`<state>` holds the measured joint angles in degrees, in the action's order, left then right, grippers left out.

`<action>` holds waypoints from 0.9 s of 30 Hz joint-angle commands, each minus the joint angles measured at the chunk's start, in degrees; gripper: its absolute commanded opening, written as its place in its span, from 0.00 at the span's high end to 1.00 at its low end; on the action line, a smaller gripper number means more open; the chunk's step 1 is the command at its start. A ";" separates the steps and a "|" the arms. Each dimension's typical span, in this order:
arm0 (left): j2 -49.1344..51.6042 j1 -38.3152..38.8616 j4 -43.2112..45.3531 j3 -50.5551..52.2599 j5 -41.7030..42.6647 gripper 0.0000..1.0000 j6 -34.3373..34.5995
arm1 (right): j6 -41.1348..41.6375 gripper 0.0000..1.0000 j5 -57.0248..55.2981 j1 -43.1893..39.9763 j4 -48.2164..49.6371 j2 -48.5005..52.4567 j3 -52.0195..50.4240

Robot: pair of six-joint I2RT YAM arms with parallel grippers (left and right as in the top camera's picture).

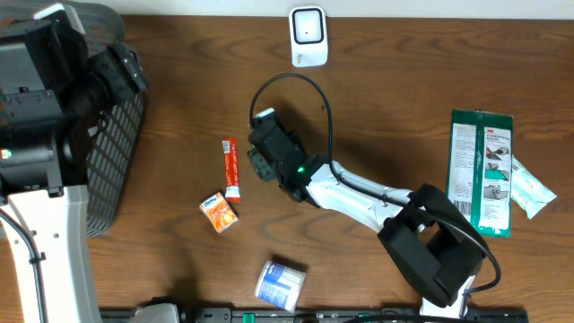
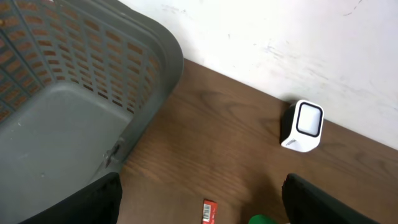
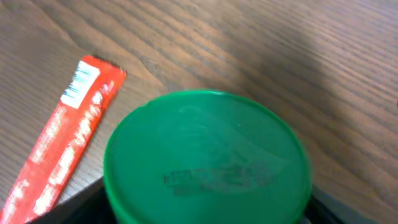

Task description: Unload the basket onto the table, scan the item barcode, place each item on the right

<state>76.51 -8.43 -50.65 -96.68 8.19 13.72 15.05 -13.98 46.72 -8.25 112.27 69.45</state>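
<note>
A round item with a green lid (image 3: pixel 205 162) fills the right wrist view, standing on the wooden table between the dark fingers of my right gripper (image 3: pixel 206 214). The lid hides the pads, so contact is unclear. From overhead the right gripper (image 1: pixel 266 151) covers that item at mid-table. A sliver of the green lid (image 2: pixel 267 219) shows in the left wrist view. The white barcode scanner (image 1: pixel 308 36) stands upright at the back edge, also visible as the scanner (image 2: pixel 303 126) against the wall. My left gripper (image 2: pixel 202 208) hangs open and empty beside the basket.
A grey basket (image 1: pixel 112 152) sits at the left. A red sachet (image 1: pixel 230 166) lies just left of the right gripper, with a small orange box (image 1: pixel 220 213) below it. A blue-white can (image 1: pixel 280 284) lies near the front. A green package (image 1: pixel 482 170) and white packet (image 1: pixel 531 188) lie at the right.
</note>
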 commanded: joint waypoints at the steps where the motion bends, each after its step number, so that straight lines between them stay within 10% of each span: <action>1: 0.33 -0.20 0.07 -0.15 -0.31 0.17 0.13 | 0.22 0.06 -0.74 0.48 -1.36 0.46 0.13; 16: 0.33 -0.17 0.07 -0.15 -0.31 0.17 0.15 | 2.08 0.05 5.14 -0.33 -4.28 -3.54 2.62; 27: 0.33 -0.20 0.07 -0.15 -0.31 0.17 0.13 | 8.22 0.19 8.11 -4.31 -35.76 -2.43 33.09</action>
<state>76.51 -8.43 -50.63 -96.68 8.19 13.72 20.82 -7.60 43.99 -41.91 110.59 97.86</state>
